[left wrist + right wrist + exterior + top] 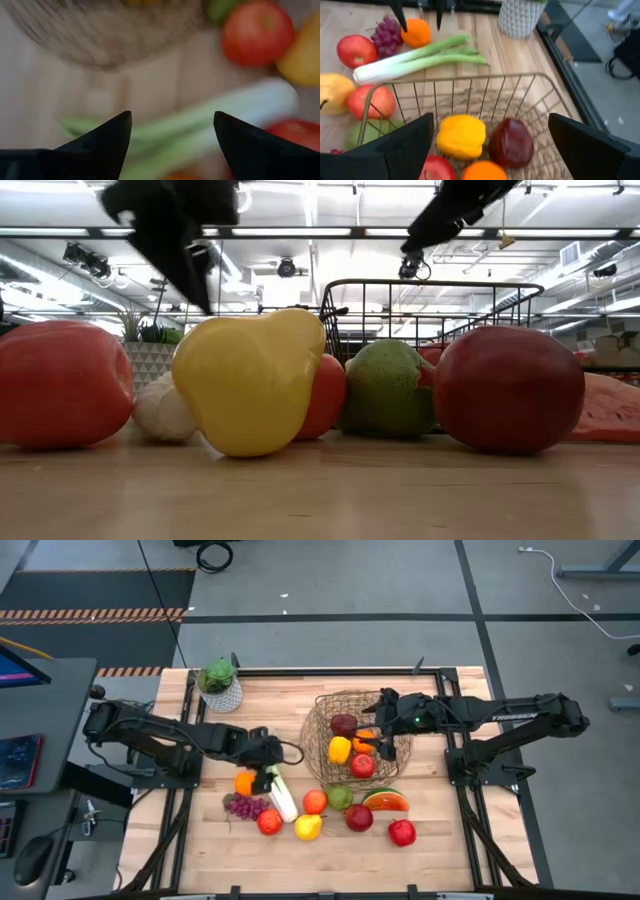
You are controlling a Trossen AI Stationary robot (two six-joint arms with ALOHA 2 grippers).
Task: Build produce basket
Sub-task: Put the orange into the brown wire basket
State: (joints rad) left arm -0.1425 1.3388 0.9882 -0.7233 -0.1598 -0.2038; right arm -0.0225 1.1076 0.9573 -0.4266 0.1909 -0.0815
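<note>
Inside the basket (358,735) on the bench (440,850): yellow pepper (339,749), apples, orange. Right end effector (380,743) hangs over it, wide open, empty. Left end effector (272,769), beside the basket, partly open above the leek (282,796), holding nothing.

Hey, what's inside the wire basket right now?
In the basket: a yellow pepper, a dark red apple, an orange and a red apple. From above, the open right claw partly covers the orange; anything beneath the fruit is hidden.
</note>
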